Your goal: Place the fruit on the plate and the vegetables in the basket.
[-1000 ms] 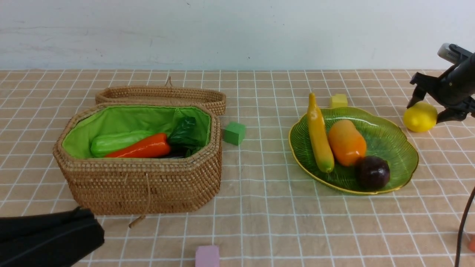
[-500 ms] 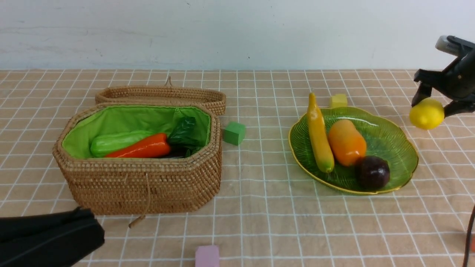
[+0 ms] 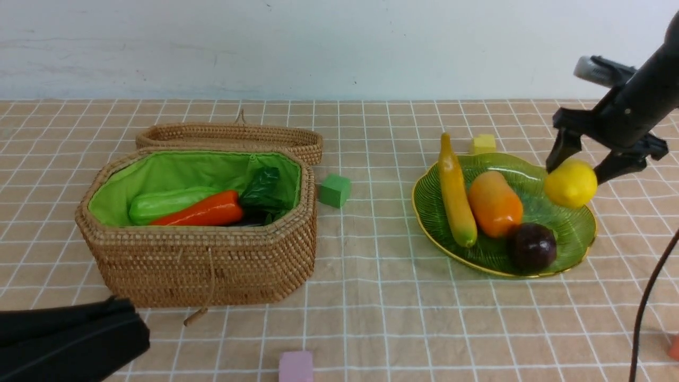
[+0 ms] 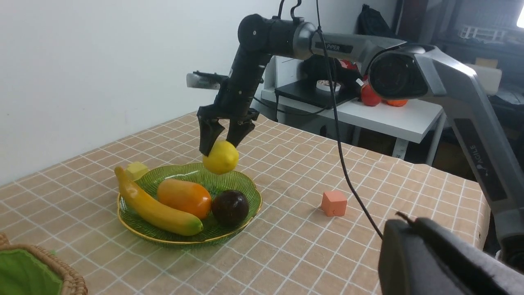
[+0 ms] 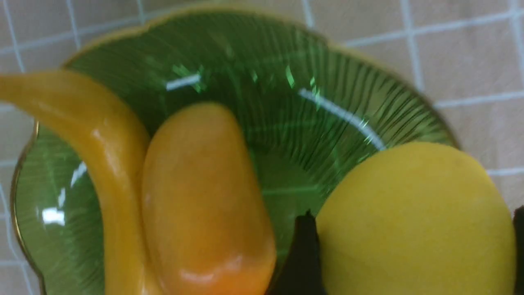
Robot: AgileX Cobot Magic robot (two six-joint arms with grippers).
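My right gripper [image 3: 575, 172] grips the round yellow lemon [image 3: 571, 183], holding it in the air over the far right rim of the green plate [image 3: 578, 233]. In the right wrist view the lemon [image 5: 413, 221] fills the gap between the black fingers [image 5: 303, 254]. On the plate lie the banana [image 3: 455, 193], the mango [image 3: 494, 203] and the mangosteen [image 3: 533, 245]. The open wicker basket [image 3: 201, 265] holds the cucumber [image 3: 164, 204], the red pepper and dark leaves [image 3: 262, 191]. My left gripper [image 3: 138, 331] rests shut and empty at the near left.
The basket's lid [image 3: 228, 135] lies behind it. Foam cubes are scattered: green [image 3: 334, 190] beside the basket, yellow [image 3: 484, 144] behind the plate, pink [image 3: 296, 366] at the front edge, orange [image 4: 334, 203] near right. A black cable [image 3: 644, 307] hangs at the right.
My right gripper has lifted the lemon off the cloth and carried it left, from beside the plate to above its right rim. The left arm has not moved.
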